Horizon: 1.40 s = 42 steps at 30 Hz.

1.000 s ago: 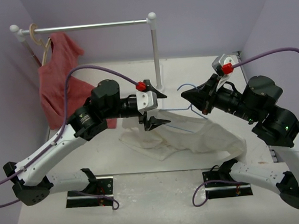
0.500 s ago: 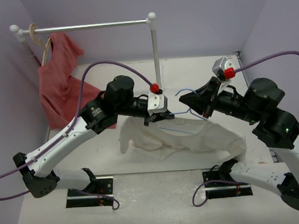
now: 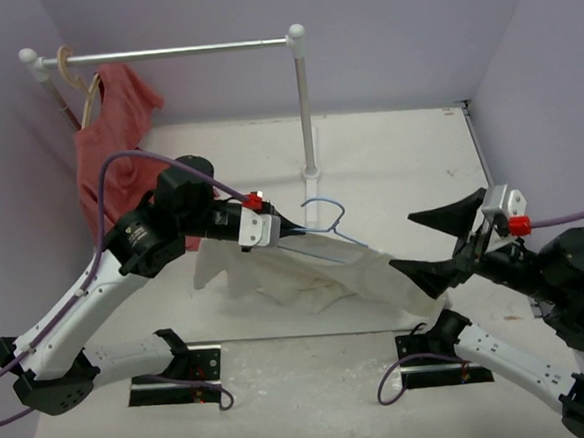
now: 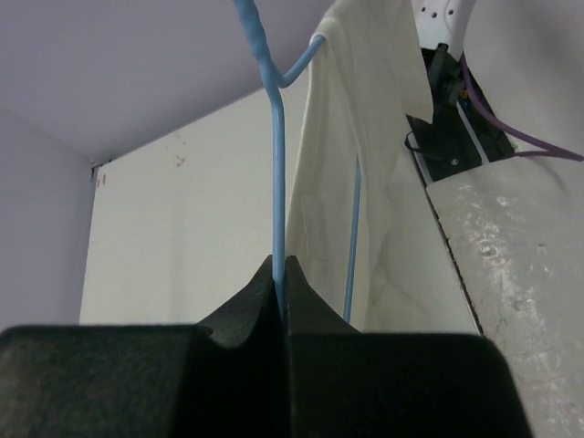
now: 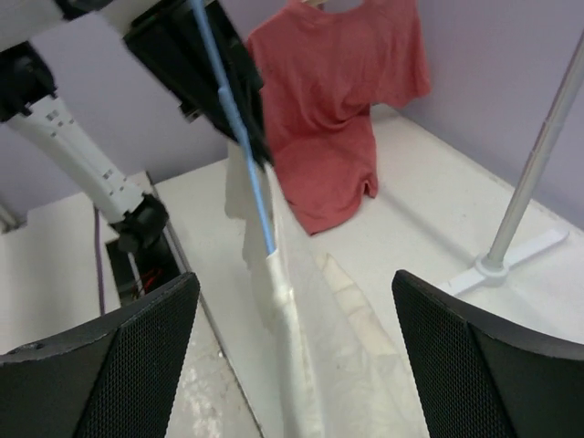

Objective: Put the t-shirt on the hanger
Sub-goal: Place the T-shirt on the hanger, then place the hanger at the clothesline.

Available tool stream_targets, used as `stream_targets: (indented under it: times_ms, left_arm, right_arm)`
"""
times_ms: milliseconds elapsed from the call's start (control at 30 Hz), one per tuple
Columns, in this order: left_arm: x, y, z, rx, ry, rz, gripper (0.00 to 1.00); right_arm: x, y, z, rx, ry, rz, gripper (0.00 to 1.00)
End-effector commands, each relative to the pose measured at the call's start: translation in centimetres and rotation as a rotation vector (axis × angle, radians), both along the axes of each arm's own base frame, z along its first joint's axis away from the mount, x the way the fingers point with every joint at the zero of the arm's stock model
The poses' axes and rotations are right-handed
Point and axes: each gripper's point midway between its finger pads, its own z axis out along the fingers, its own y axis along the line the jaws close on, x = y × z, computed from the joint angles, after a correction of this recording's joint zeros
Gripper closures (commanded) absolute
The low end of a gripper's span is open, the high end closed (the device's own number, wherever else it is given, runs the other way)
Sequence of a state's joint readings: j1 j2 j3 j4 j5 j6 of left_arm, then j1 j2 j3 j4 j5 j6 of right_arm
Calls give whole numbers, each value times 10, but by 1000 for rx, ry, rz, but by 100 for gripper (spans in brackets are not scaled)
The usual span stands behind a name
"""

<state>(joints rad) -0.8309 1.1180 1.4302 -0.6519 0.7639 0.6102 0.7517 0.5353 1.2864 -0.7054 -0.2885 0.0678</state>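
Observation:
The light-blue wire hanger (image 3: 317, 222) hangs above the table's middle, one end tucked inside the white t-shirt (image 3: 326, 272). My left gripper (image 3: 276, 235) is shut on its bare wire. In the left wrist view the wire of the hanger (image 4: 276, 182) rises from between the pressed fingers (image 4: 310, 301), with the t-shirt (image 4: 356, 137) draped to its right. My right gripper (image 3: 401, 239) stands open at the shirt's right end. From the right wrist, the t-shirt (image 5: 319, 347) and hanger (image 5: 242, 155) lie ahead of the wide-apart fingers (image 5: 100, 365), ungripped.
A clothes rail (image 3: 175, 52) on a white pole (image 3: 305, 98) stands at the back. From its left end a red t-shirt (image 3: 116, 141) hangs on a tan wooden hanger (image 3: 82, 83). Purple walls close in the left, back and right sides.
The left gripper shut on the hanger wire and pulled it leftward. The right gripper let go of the hanger, opened wide and drew back to the right and nearer.

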Motion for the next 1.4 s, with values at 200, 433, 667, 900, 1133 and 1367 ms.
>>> stream_targets:
  times_ms: [200,433,667,900,1133,1367]
  left_arm:
    - [11,-1,39,-29,-67,-52,100]
    - [16,3,62,-69,-118,-17,100]
    - [89,21,94,-225,-73,472,56]
    - [156,144,110,-551,95,1338,0]
    - [110,248,57,-760,285,1726,0]
    - [74,270,-3,-771,340,1669,0]
  right_arm:
    - [0,34,-58,-216,159,178,29]
    - [21,44,-73,-276,211,131,83]
    - [44,42,-52,-123,201,-23,100]
    - [100,61,-45,-49,359,-230,100]
    - [173,92,-5,74,476,-458,100]
    - [238,169,22,226,558,-565,100]
